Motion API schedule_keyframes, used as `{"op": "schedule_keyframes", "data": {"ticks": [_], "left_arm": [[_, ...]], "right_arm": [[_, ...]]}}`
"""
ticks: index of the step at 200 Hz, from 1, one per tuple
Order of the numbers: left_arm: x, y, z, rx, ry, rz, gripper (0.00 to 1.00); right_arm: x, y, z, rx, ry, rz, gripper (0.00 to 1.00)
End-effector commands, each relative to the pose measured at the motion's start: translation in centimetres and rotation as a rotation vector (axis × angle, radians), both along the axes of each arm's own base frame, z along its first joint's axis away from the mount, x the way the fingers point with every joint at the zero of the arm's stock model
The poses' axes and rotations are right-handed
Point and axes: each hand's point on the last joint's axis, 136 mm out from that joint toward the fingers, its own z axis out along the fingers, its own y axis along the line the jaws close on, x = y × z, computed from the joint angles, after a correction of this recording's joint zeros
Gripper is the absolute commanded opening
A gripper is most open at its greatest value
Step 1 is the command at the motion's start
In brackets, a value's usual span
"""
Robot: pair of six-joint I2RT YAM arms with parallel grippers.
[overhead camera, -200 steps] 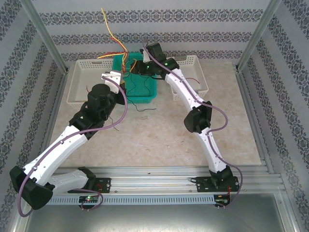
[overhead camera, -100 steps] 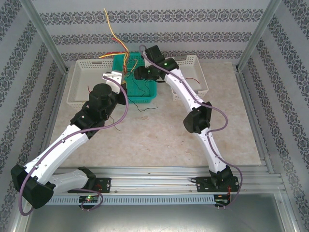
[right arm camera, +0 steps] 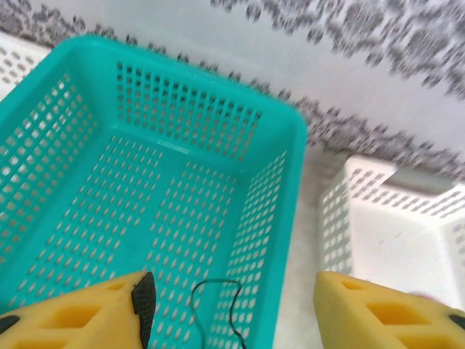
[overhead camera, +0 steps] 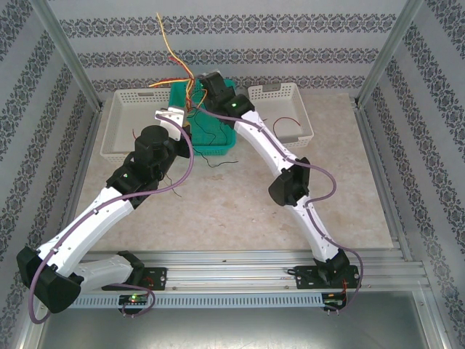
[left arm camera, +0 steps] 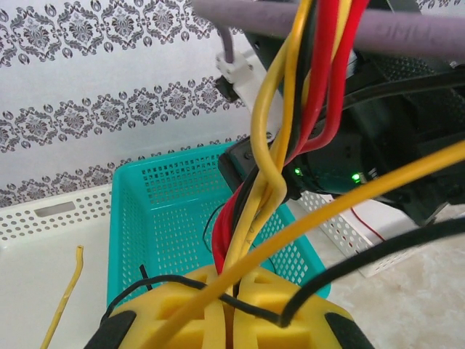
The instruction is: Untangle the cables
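Three baskets stand in a row along the rear of the table (overhead camera: 240,207): the left basket (overhead camera: 123,120), the middle basket (overhead camera: 222,139) and the right basket (overhead camera: 275,89), side by side. A bundle of cables (overhead camera: 176,64) rises above the middle basket's rear left corner. A loose cable (right arm camera: 215,283) lies in the middle basket, a second cable (overhead camera: 289,121) lies in the right basket, and a third cable (overhead camera: 219,163) lies on the table just before the middle basket.
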Motion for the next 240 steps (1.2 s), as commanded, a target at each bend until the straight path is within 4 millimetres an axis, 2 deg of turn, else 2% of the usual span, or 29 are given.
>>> {"op": "schedule_keyframes", "data": {"ticks": [1,20,37,57,86,108,132,151,180,183,211,229,240], "left_arm": [[0.2,0.2,1.3,-0.034,-0.029,-0.003,0.0],[0.1,0.2,1.4,-0.037,-0.03,-0.002,0.0],[0.1,0.2,1.5,-0.036,-0.033,-0.002,0.0],[0.0,0.4,1.5,-0.036,-0.036,0.003,0.0],[0.0,0.3,1.5,-0.04,-0.035,-0.004,0.0],[0.0,-0.2,1.2,-0.049,-0.022,-0.02,0.0],[0.0,-1.4,0.6,-0.076,0.017,-0.076,0.0],[0.0,-3.2,-0.2,-0.111,0.063,-0.153,0.0],[-0.7,-6.7,-0.9,-0.206,0.15,-0.318,0.0],[-0.8,-7.2,-0.9,-0.221,0.16,-0.339,0.0],[-2.7,-11.1,-0.6,-0.339,0.252,-0.524,0.0],[-3.5,-12.0,0.0,-0.377,0.282,-0.572,0.0],[-3.9,-12.3,0.3,-0.408,0.304,-0.595,0.0]], "right_arm": [[1.0,-0.5,2.9,-0.11,-0.166,-0.081,0.6],[0.8,0.4,4.1,-0.162,-0.233,-0.089,0.61],[0.9,0.0,4.6,-0.089,-0.234,-0.117,0.64],[0.8,-0.1,4.8,0.04,-0.185,-0.1,0.64],[0.3,-2.5,5.6,0.335,-0.032,-0.116,0.63],[-0.9,-3.5,6.4,0.536,0.095,-0.064,0.62],[-3.2,-4.7,9.1,0.622,0.091,0.01,0.62],[-5.3,-5.9,10.3,0.693,0.108,0.067,0.62],[-10.1,-7.4,11.9,0.738,0.103,0.177,0.61],[-10.5,-7.5,11.3,0.735,0.11,0.182,0.61],[-15.6,-9.8,10.8,0.778,0.088,0.259,0.61],[-18.4,-11.6,9.6,0.808,0.076,0.275,0.62],[-20.2,-11.7,8.7,0.822,0.088,0.319,0.62]]}}
